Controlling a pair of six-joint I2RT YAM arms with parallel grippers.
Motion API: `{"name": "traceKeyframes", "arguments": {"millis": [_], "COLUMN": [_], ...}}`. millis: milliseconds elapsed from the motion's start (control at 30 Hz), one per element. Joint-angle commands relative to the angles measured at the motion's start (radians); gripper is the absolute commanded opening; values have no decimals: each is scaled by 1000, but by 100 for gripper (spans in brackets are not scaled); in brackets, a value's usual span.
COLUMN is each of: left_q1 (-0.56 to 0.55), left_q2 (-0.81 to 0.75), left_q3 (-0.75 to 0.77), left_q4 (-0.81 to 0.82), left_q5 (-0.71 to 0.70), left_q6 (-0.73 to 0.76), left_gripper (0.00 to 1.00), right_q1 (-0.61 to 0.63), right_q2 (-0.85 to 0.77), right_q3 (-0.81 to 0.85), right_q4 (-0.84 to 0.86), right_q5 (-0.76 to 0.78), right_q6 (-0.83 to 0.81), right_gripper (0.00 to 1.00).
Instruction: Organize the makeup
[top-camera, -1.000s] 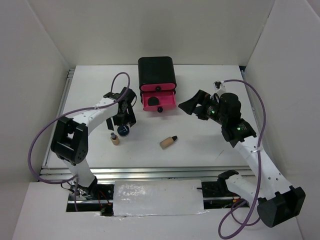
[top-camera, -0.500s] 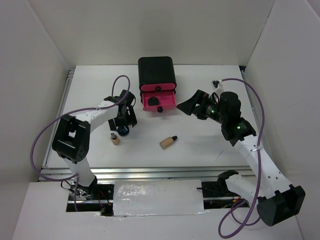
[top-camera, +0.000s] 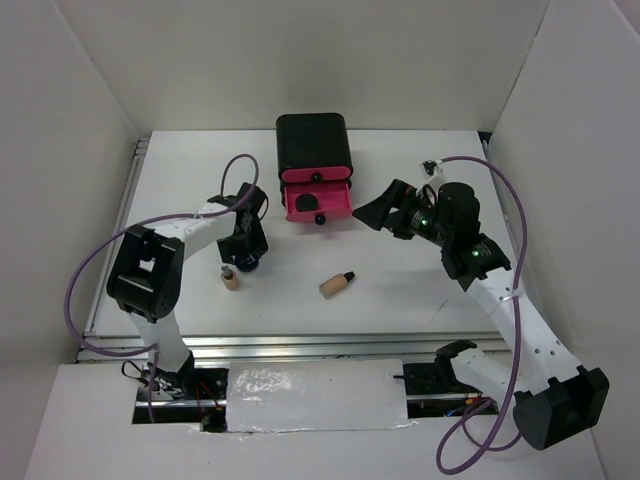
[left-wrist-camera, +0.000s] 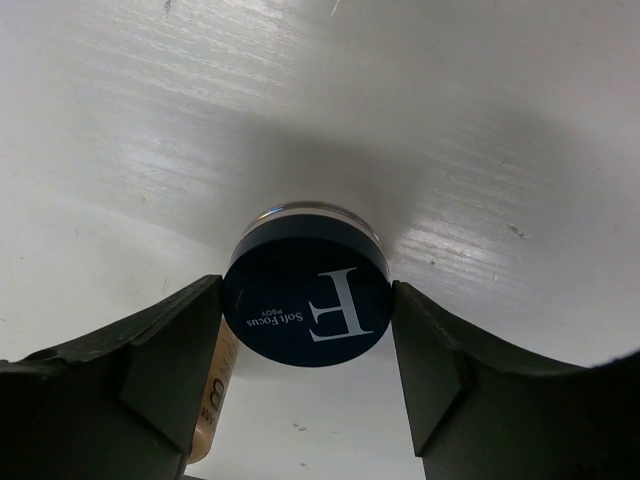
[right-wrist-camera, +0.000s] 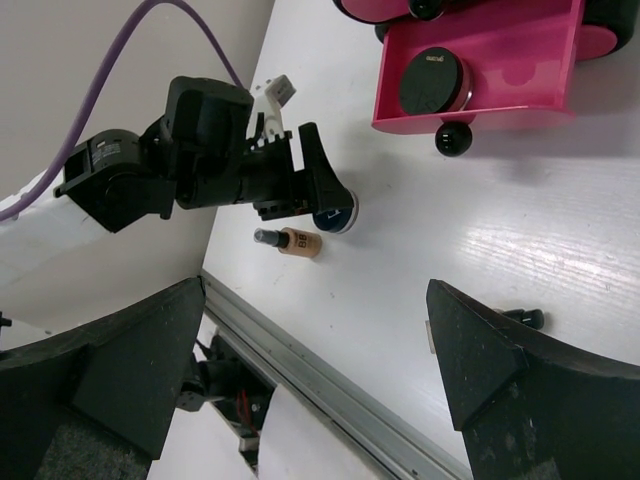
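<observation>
The blue-lidded compact stands on the white table with both pads of my left gripper touching its sides. From above, that gripper covers most of the compact. A beige black-capped bottle stands just left of it, and its label shows beside the left finger. A second beige bottle lies on its side mid-table. A round black compact lies in the open pink drawer. My right gripper hovers open right of the drawer, holding nothing.
The black box with pink drawers stands at the back centre, its lower drawer pulled out toward me. White walls enclose the table on the left, back and right. A metal rail runs along the near edge.
My left gripper's jaws have come in from wide open onto the sides of the blue-lidded compact, and the wrist has settled lower over it. The right arm has barely moved.
</observation>
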Motion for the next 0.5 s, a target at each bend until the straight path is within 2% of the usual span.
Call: {"name": "traceKeyframes", "arguments": {"millis": [0,200,267,333,367,400,467], "left_q1": [20,23,24,24,24,24,24], "left_q2": [32,53,60,69,73,76,86], "left_q3": [-18,-9,2,14,18,23,47], "left_q4": [34,51,56,59,60,60,51], "left_q5": [15,44,53,64,68,81,88], "left_q6": [8,23,32,37,38,40,50], "left_gripper": [78,74,61,58,48,24,5], "right_q1": [1,0,1,1,1,3,3], "right_q2": [13,25,28,31,33,33,33], "right_q3": [54,71,72,75,77,77,78], "right_q4": [24,18,19,19,21,21,22], "right_q5": [-7,-6,-4,-3,-3,-1,3], "right_q6": [-12,-15,-15,-15,-16,-15,-15], "right_gripper": [100,100,100,100,100,100,100]}}
